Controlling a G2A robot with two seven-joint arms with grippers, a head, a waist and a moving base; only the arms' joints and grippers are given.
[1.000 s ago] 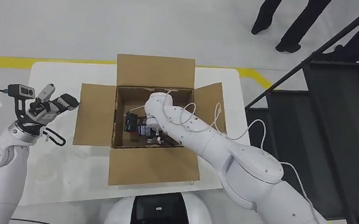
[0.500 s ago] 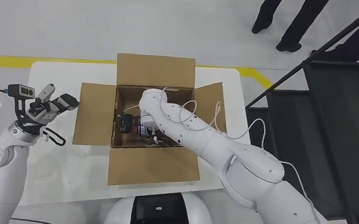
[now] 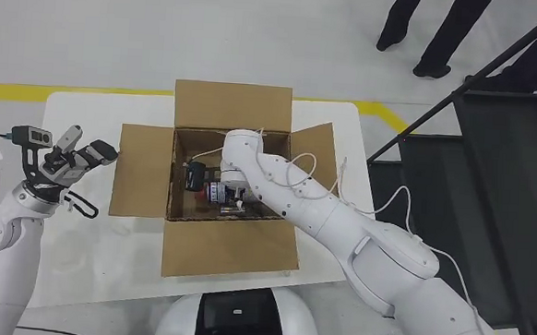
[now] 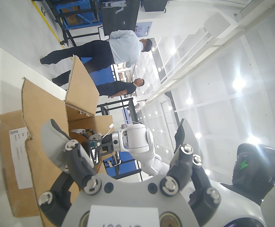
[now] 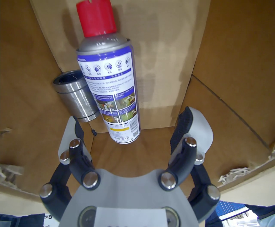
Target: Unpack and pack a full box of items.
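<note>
The right gripper point(image 5: 129, 122) hangs fingers-down inside the open cardboard box point(image 3: 233, 105), its two fingers spread wide and holding nothing. Directly beneath it, on the box floor, lies the spray can point(image 5: 108, 86), a silver can with a blue and white label and a red cap. The can's base end sits in line with the gap between the fingers, roughly midway between them, and the body runs straight out ahead of the fingertips, so the red cap is the end farthest from the hand, close to a box wall. Neither finger pad touches the can; the spread is clearly wider than the can's body. A short metal cylinder point(image 5: 75, 96) (hollow, with a dark bore at its open end) lies on the floor just beside the can, seemingly touching its side, on the side of one finger; its near end comes close to that fingertip, though whether they touch cannot be told. The other finger has only bare cardboard ahead of it. The left gripper point(image 3: 87, 143) is well apart from all this, held outside the box beyond its side flap, over the edge of the white table point(image 3: 79, 248). Its fingers are also spread apart with nothing between them, and in its wrist view it faces the outer box wall with the right gripper beyond it.
</note>
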